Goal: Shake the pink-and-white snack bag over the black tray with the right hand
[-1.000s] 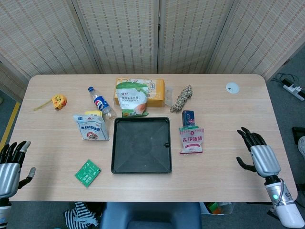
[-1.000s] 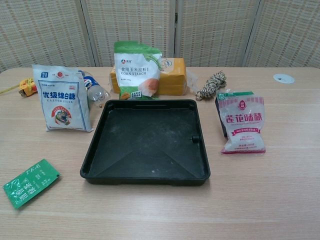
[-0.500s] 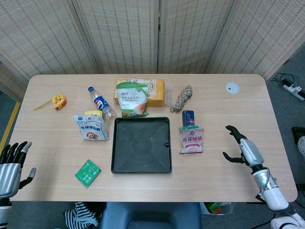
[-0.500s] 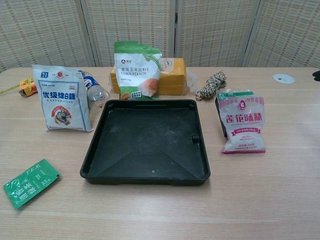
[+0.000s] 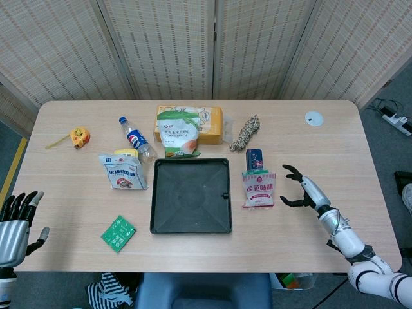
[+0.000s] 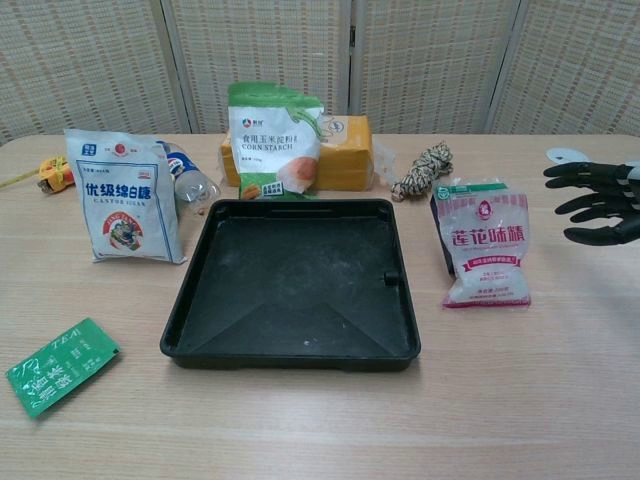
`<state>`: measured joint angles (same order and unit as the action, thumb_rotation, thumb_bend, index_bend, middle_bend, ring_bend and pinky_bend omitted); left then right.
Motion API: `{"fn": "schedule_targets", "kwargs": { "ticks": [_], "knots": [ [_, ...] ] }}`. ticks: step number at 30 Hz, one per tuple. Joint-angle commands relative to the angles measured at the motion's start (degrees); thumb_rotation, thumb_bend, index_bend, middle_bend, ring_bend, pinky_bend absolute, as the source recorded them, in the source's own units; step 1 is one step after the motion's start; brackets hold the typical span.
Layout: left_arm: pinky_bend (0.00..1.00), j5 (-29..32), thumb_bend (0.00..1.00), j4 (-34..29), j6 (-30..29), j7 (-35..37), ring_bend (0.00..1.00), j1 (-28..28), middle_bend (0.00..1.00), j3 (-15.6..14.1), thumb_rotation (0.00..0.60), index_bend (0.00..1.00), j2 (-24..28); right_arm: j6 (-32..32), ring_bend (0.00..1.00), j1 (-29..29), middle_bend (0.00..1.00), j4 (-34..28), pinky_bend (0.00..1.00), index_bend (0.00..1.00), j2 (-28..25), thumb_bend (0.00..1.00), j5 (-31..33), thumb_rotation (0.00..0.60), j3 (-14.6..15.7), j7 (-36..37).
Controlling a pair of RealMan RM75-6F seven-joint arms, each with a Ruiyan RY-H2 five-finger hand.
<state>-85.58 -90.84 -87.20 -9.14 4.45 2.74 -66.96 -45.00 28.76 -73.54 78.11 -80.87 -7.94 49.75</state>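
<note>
The pink-and-white snack bag (image 5: 259, 189) stands propped up just right of the empty black tray (image 5: 191, 195).

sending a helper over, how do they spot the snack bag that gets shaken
Find the black tray mid-table. The snack bag stands propped up just right of it, touching a small dark blue box behind. It is the only pink-and-white bag; the others are blue-white or green.

- Both views are evenly and brightly lit; only faint, soft shadows are cast.
- The right hand (image 6: 600, 203) is rendered sharply, without blur.
</note>
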Motion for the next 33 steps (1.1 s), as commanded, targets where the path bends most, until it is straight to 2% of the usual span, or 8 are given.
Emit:
{"fn": "schedule_targets", "kwargs": {
  "ticks": [1, 8, 12, 19, 28, 33],
  "knots": [
    [0.01, 0.06, 0.42, -0.18, -0.05, -0.11, 0.08, -0.02, 0.11, 0.05, 0.600, 0.10, 0.08, 2.12, 0.15, 2.42, 0.08, 3.05, 0.12, 0.07, 2.13, 0.36, -1.16, 0.600, -0.31, 3.69],
    [0.01, 0.48, 0.42, -0.70, -0.32, -0.28, 0.08, -0.22, 0.11, 0.29, 0.600, 0.10, 0.54, 4.54, 0.18, 6.26, 0.10, 8.46, 0.12, 0.10, 5.63, 0.36, -2.71, 0.600, -0.07, 8.26],
    [0.01, 0.52, 0.42, -0.90, -0.16, -0.43, 0.08, -0.19, 0.11, 0.27, 0.600, 0.10, 0.69, 5.30, 0.24, 8.03, 0.17, 10.83, 0.12, 0.19, 7.61, 0.36, -2.88, 0.600, -0.13, 9.85],
    [0.01, 0.73, 0.42, -0.89, 0.04, -0.46, 0.08, -0.15, 0.11, 0.31, 0.600, 0.10, 0.71, 4.73, 0.42, 9.62, 0.36, 13.30, 0.29, 0.43, 10.36, 0.36, -1.97, 0.600, -0.96, 11.60],
    [0.01, 0.79, 0.42, -0.48, 0.02, 0.06, 0.08, -0.26, 0.11, 0.28, 0.600, 0.11, 0.75, 2.53, 0.63, 9.39, 0.56, 11.31, 0.55, 0.69, 11.06, 0.38, 1.24, 0.600, -2.61, 8.40],
    [0.01, 0.78, 0.42, -0.12, -0.13, 0.65, 0.08, -0.40, 0.11, 0.26, 0.600, 0.10, 0.74, 2.07, 0.68, 8.51, 0.60, 7.43, 0.60, 0.75, 10.14, 0.44, 4.68, 0.600, -3.84, 4.97]
  ]
}}
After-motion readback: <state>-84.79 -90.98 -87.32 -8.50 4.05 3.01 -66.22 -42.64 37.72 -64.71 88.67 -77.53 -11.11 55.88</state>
